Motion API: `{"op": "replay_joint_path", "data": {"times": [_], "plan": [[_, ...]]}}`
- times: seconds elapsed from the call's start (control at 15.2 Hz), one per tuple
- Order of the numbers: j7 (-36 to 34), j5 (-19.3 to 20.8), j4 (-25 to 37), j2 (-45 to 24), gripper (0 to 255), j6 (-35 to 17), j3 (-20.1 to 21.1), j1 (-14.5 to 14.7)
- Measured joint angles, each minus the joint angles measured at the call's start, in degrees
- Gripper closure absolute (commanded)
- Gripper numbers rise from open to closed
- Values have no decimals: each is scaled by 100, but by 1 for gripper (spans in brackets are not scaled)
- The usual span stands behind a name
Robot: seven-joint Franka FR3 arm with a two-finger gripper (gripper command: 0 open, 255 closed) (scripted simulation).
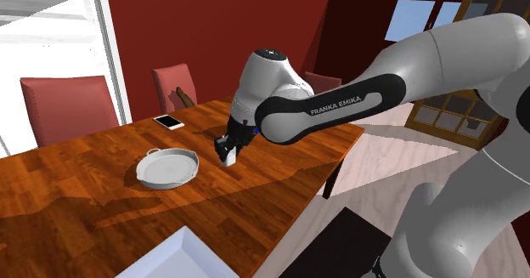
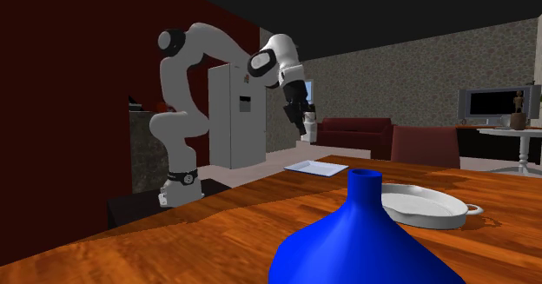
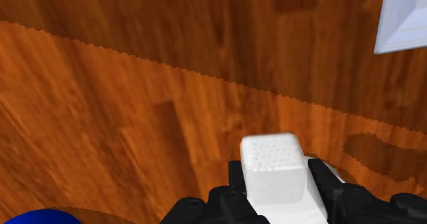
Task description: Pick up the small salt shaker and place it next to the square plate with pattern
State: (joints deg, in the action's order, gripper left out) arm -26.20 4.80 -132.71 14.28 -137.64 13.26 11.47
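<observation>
Black fingers (image 3: 321, 178) of the gripper (image 3: 276, 173) are clamped on a white salt shaker (image 3: 270, 155), which is held above the wooden table (image 3: 102, 120). A white square plate (image 3: 404, 17) is seen well apart.

white salt shaker (image 3: 271, 159) with dotted top, black hand (image 3: 276, 173), blue vase (image 2: 365, 239).

The table (image 1: 76, 191) is wood with visible grain and a polished, lightly reflective finish. The salt shaker (image 3: 272, 162) is plain white and matt, and its top face carries a fine dotted texture. The claw (image 3: 277, 178) is matt black. The oval dish (image 1: 167, 167) is smooth white. The vase (image 2: 365, 239) is smooth blue with slight gloss.
</observation>
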Motion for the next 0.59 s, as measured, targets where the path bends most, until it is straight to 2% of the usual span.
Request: {"op": "replay_joint_path", "data": {"times": [0.59], "plan": [[-1119,-94,-566,711,255,216,769,449]]}}
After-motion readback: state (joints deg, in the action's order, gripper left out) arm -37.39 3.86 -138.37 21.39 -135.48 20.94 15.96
